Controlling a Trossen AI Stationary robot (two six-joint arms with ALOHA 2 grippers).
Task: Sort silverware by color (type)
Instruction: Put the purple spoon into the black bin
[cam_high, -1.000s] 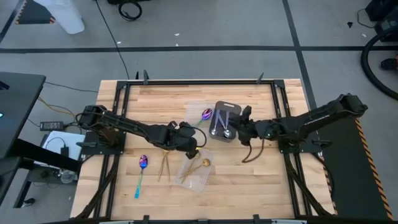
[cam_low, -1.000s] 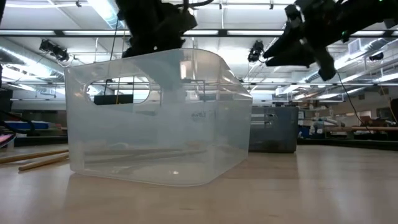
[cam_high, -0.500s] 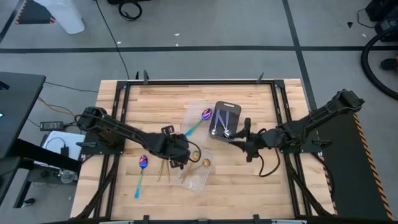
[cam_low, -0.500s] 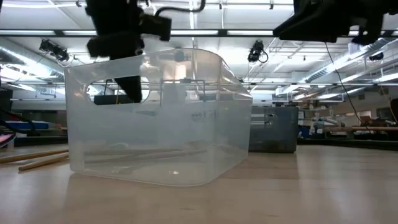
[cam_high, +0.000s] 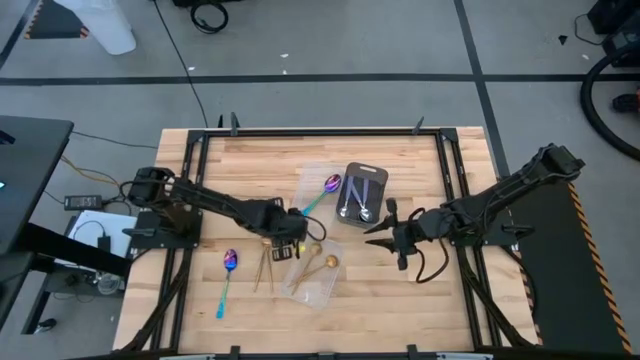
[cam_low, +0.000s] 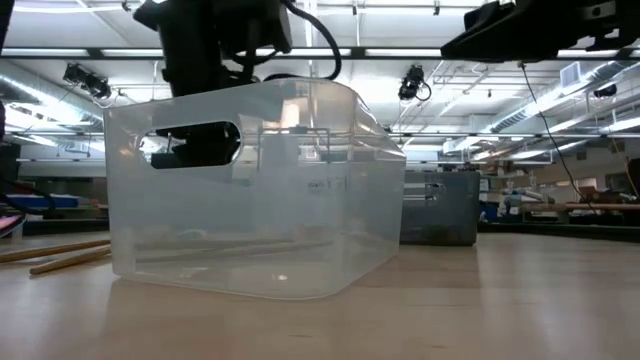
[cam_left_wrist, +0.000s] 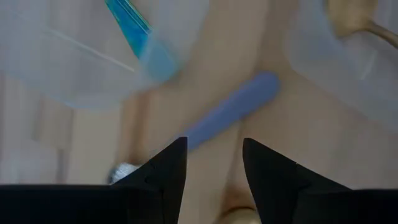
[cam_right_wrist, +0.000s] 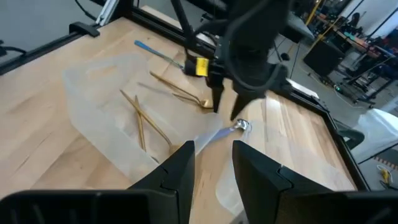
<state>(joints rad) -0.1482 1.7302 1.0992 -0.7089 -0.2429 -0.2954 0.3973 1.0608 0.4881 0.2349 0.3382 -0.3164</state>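
Observation:
A silver spoon with a pale bluish handle (cam_left_wrist: 230, 115) lies flat on the table between two clear trays; it also shows in the right wrist view (cam_right_wrist: 239, 126). My left gripper (cam_high: 291, 237) is open and points down over it, one finger on each side of the handle near the bowl (cam_left_wrist: 124, 171). My right gripper (cam_high: 385, 232) is open and empty, near the dark grey tray (cam_high: 362, 195), which holds silver spoons. A purple spoon (cam_high: 325, 190) lies in the far clear tray. Gold spoons (cam_high: 322, 264) lie in the near clear tray (cam_high: 312, 285).
Another purple spoon with a teal handle (cam_high: 228, 275) and gold spoons (cam_high: 265, 265) lie loose on the table at the near left. In the low view the near clear tray (cam_low: 260, 190) fills the foreground, with the dark tray (cam_low: 440, 205) behind it.
My right gripper has drawn back from over the dark grey tray toward the table's near edge. My left gripper has shifted a little toward the near edge and gone down to the silver spoon on the table.

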